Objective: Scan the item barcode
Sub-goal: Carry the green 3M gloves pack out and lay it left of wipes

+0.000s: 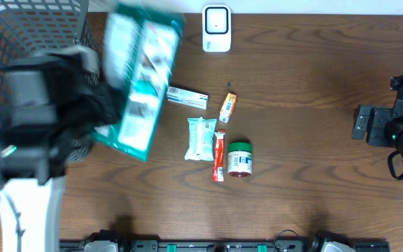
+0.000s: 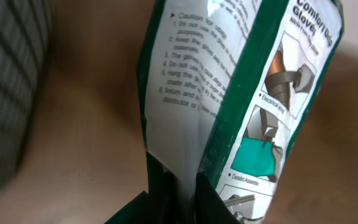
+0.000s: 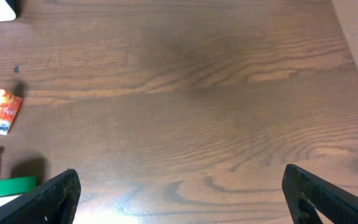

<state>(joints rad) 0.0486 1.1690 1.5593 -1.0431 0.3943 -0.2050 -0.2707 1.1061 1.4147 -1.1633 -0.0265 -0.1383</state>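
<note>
Left end effector (image 2: 178, 180): closed on the lower edge of the glove packet (image 2: 229, 93). The wrist view shows the white-and-green film pinched between the two dark fingers (image 2: 159, 190), with the packet rising away from them at a tilt. Its printed caution text and picture panels face the camera. No barcode can be made out on the visible face.

In the overhead view the glove packet (image 1: 142, 77) is held off the worktop (image 1: 313, 84) at the left side, motion-blurred. Its upper end is near the far edge and its lower end is by the left arm. It lies just right of the plastic basket (image 1: 19, 42) and well left of the white scanner (image 1: 216, 28), which stands at the far edge near the centre.

Right end effector (image 3: 182, 199): jaws spread wide, nothing between them, bare wood below. In the overhead view it sits at the right edge, well apart from every item.

Remaining items lie loose near the centre of the worktop:
- A small box (image 1: 187, 96), nearest the packet.
- An orange sachet (image 1: 228, 107), to its right.
- A white-and-green pouch (image 1: 201, 138), nearer the front.
- A red stick pack (image 1: 219, 155), touching the pouch's right side.
- A green-lidded jar (image 1: 239, 158), just beside the stick pack.
</note>
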